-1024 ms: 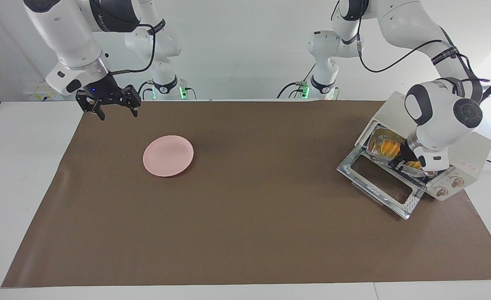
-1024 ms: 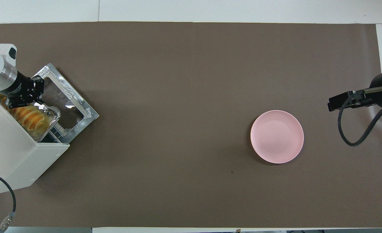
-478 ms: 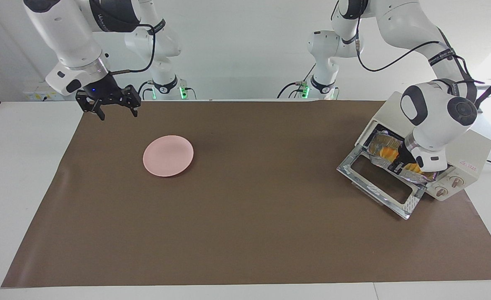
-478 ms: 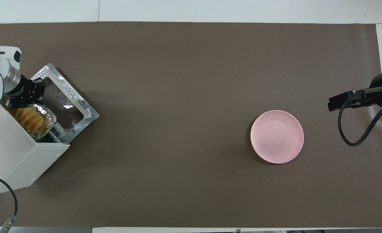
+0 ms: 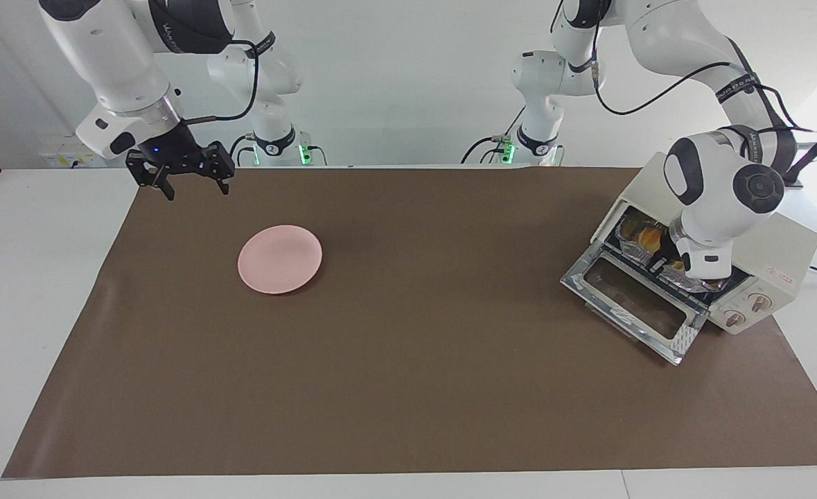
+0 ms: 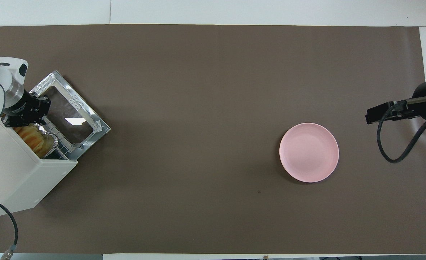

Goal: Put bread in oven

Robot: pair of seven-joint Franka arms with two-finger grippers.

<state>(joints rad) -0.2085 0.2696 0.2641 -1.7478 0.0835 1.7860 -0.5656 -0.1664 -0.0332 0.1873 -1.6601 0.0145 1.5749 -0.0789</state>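
Presently, operator, your stock reads:

- Cream-white boxy toaster oven (image 5: 772,244), glass door dropped open, at the left arm's end of the bench.
- Yellow-orange ridged bread (image 6: 30,135) in crinkled silver foil tray (image 6: 50,141), on the rack at the mouth; long axis along the opening.
- Left end effector (image 6: 26,115) touching the tray's end, bread at its 5 o'clock in the overhead view; grip: you cannot tell.
- Right end effector (image 5: 190,181), spread open, empty, waiting above the bench edge by the round pink plate (image 5: 280,258).

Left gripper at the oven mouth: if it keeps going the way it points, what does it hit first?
Most likely the foil tray holding the bread, just inside the oven. The left gripper points down into the opening over the lowered door. Contact can't be judged from these views.
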